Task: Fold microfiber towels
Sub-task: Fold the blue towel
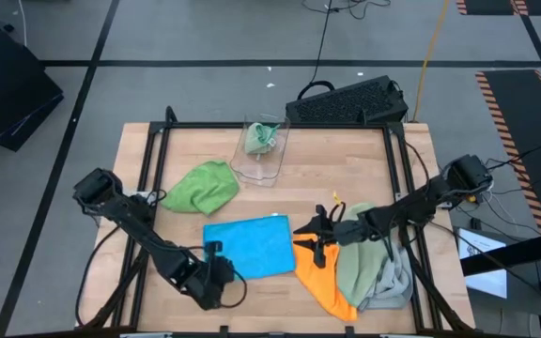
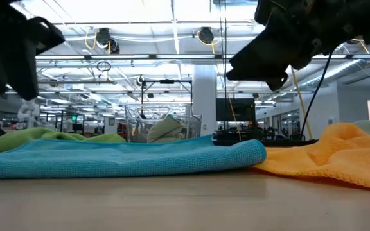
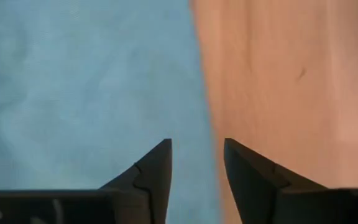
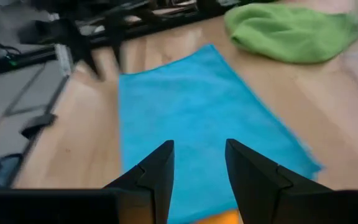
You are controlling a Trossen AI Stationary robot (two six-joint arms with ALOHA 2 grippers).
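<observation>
A blue towel [image 1: 250,246] lies flat on the wooden table [image 1: 346,160] in the lower middle of the high view, folded into a rough rectangle. The left gripper [image 1: 216,252] sits at the towel's lower left corner, at the end of the left arm that reaches in from the left edge of the frame. In the left wrist view its two dark fingers [image 3: 157,171] stand a little apart with nothing between them, poised over the border where the blue towel [image 3: 86,93] meets bare wood.

The right gripper [image 1: 310,231] hangs just right of the blue towel, over the top edge of an orange towel [image 1: 327,277] that spreads toward the lower right of the frame. Its fingers [image 4: 160,168] are also parted and empty in the right wrist view, pointing across the blue towel [image 4: 191,118] toward a bright green towel [image 4: 291,31].

In the high view the bright green towel [image 1: 201,186] lies bunched up left of centre. A sage green towel [image 1: 360,258] and a light grey towel [image 1: 394,282] are heaped against the orange one at lower right. A clear plastic bin [image 1: 263,150] stands at upper centre with a greenish cloth [image 1: 262,137] inside.

In the low view the blue towel [image 2: 121,157] stretches across the left, touching the orange towel [image 2: 333,157] at the right.
</observation>
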